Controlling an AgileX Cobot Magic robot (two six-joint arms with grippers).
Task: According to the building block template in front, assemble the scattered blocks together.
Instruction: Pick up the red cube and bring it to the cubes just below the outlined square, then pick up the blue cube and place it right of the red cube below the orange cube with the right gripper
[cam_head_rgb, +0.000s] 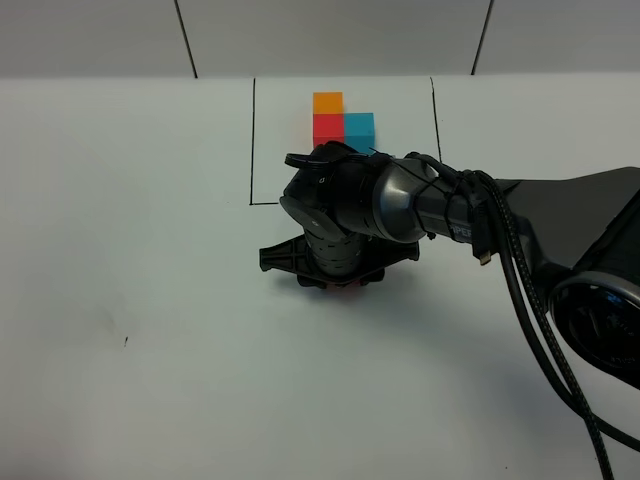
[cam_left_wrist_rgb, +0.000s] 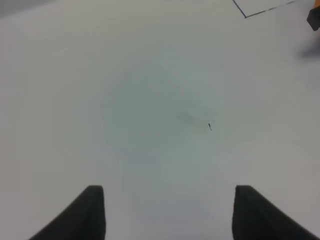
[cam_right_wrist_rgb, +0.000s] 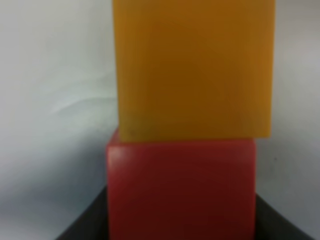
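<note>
Two cubes meet edge to edge: right gripper (cam_right_wrist_rgb: 181, 212) clamps the red cube (cam_right_wrist_rgb: 180, 172), orange cube (cam_right_wrist_rgb: 192, 70) touching; left gripper (cam_left_wrist_rgb: 169, 200) hangs parted over open table (cam_left_wrist_rgb: 150, 75).

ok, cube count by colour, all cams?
Orange cubes: 2, template orange, loose orange
Red cubes: 2, template red, loose red
Teal cubes: 1, template teal; no loose teal in view
Total: 5
</note>
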